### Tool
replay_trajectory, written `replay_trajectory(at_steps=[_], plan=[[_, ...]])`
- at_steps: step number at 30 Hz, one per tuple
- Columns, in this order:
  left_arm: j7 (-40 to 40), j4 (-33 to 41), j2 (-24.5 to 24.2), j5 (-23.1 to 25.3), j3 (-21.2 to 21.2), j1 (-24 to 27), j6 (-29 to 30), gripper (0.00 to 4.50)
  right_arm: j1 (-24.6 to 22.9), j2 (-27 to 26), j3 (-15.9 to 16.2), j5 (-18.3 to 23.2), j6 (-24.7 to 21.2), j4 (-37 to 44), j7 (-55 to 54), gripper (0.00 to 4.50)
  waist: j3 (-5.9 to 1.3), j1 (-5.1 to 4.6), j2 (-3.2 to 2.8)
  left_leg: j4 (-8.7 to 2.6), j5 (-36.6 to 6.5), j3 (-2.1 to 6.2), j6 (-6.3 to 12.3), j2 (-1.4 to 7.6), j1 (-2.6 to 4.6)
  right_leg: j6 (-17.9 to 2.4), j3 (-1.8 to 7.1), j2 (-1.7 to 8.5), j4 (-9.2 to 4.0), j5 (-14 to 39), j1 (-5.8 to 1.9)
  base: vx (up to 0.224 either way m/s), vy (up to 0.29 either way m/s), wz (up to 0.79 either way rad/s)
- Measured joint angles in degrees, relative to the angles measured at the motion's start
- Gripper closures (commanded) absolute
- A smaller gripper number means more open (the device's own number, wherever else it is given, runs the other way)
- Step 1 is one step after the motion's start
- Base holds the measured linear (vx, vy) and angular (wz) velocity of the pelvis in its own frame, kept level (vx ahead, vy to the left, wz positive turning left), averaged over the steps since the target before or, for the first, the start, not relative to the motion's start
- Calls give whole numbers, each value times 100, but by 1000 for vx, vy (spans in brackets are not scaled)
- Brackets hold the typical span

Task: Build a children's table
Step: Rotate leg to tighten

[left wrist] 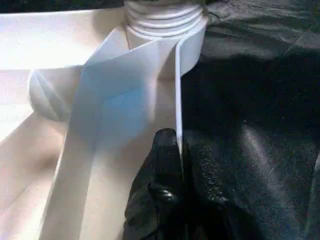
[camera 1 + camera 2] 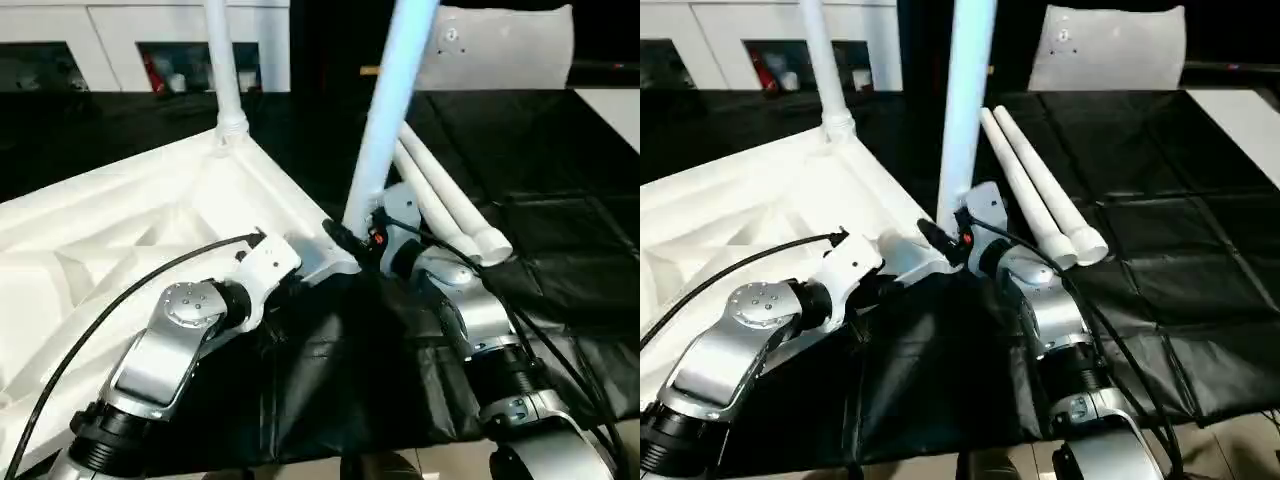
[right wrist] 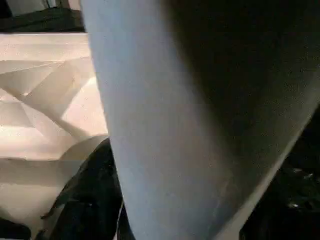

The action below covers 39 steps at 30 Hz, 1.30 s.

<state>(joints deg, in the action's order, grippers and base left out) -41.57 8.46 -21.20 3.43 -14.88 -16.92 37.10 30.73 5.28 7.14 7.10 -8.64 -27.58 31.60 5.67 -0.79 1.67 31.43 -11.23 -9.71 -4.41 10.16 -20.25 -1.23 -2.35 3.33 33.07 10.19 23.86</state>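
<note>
The children's table top (image 2: 100, 230) lies upside down on the left, its ribbed underside showing. One white leg (image 2: 225, 80) stands upright in the far corner socket. A second leg (image 2: 390, 110) rises, slightly tilted, from the near right corner. My right gripper (image 2: 362, 232) is at the base of that leg, and the leg (image 3: 190, 110) looms right in front of the right wrist camera. My left gripper (image 1: 177, 145) is shut on the thin rim wall of the table top, just short of a corner socket (image 1: 165, 20).
Two loose white legs (image 2: 455, 205) lie side by side on the black cloth (image 2: 560, 170) right of the table top. A white cabinet (image 2: 130, 40) with dark compartments stands at the back left. A pale sheet-like object (image 2: 500, 45) is at the back right.
</note>
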Motion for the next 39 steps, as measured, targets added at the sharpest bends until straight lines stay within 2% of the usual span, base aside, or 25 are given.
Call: replay_trajectory(at_steps=[3, 4, 6, 7, 10, 14, 18, 21, 23, 29, 36, 39], plan=[[-127, -125, -50, -59, -8, -91, -121, 450, -229, 46, 12, -15, -62, 14, 24, 102, 16, 46, -26, 0, 0, 1, 0, 6, -6, -6, -6, -5, 4, -5, 6, 0, 0, 0], [-196, -203, -103, -104, -15, -138, -209, 450, -249, 73, 14, -15, -56, 64, 80, 83, 20, 52, -39, 0, 1, 1, 0, 7, -5, -7, -7, -5, 6, -6, 6, 0, 0, 0], [-234, -272, -123, -110, -20, -164, -304, 450, -295, 119, 19, -6, -58, 120, 167, 83, 21, 84, -43, 0, 2, 1, 0, 18, -4, -7, -14, -11, 7, -6, 5, 0, 0, 0], [-321, -332, -188, -131, -33, -182, -415, 450, -367, 165, 27, 7, -58, 207, 265, 61, 22, 105, -44, 0, 2, 1, -1, 24, -5, -7, -19, -14, 6, -6, 5, 0, 0, 0], [-646, -613, -441, -250, -70, -276, -891, 450, -765, 474, 30, 166, -131, 707, 665, 45, 25, 141, -54, -1, 2, 1, -1, 28, -5, -5, -22, -17, 6, -5, 4, 0, 0, 0], [-945, -956, -627, -269, -71, -411, -1352, 450, -1077, 733, 44, 254, -135, 1039, 996, 3, 26, 176, -58, 5, 2, -1, 0, 27, 4, -9, -19, -17, 5, -7, 4, 0, 0, 0], [-1407, -1421, -900, -334, -147, -633, -1946, 450, -1493, 1308, 83, 400, -218, 1574, 1559, 1, 36, 224, -74, 7, 2, -1, 0, 27, 15, -10, -19, -17, 6, -8, 4, 0, 0, 0], [-1655, -1683, -1047, -379, -104, -717, -2264, 450, -1698, 1644, 65, 435, -334, 1630, 1866, 1, 51, 242, -99, 11, 3, -2, 2, 28, 14, -13, -20, -17, 9, -10, 5, 0, 0, 0], [-1897, -1840, -1088, -460, -110, -788, -2417, 450, -1709, 1822, 69, 451, -350, 1800, 2085, 1, 72, 251, -133, 21, 7, -2, 10, 27, 9, -18, -18, -16, 12, -14, 8, 0, 0, 0], [-2686, -2082, -1327, -611, -264, -864, -2865, 450, -1544, 2345, 106, 452, -277, 2100, 2613, 1, 77, 314, -145, 32, 18, -1, 36, 29, 9, -18, -22, -15, 18, -14, 5, 0, 0, 0], [-3101, -2305, -1386, -606, -409, -1003, -3199, 450, -1353, 2382, 287, 513, -266, 2190, 3076, 1, 77, 387, -145, 68, 17, -2, 36, 29, 9, -20, -20, -8, 49, -15, 4, 0, 0, 0], [-3207, -2349, -1387, -599, -441, -1037, -3291, 450, -1227, 2369, 461, 580, -266, 2185, 3285, 1, 77, 417, -145, 85, 11, -1, 25, 32, 10, -20, -20, -7, 72, -14, 5, 0, 0, 0]])
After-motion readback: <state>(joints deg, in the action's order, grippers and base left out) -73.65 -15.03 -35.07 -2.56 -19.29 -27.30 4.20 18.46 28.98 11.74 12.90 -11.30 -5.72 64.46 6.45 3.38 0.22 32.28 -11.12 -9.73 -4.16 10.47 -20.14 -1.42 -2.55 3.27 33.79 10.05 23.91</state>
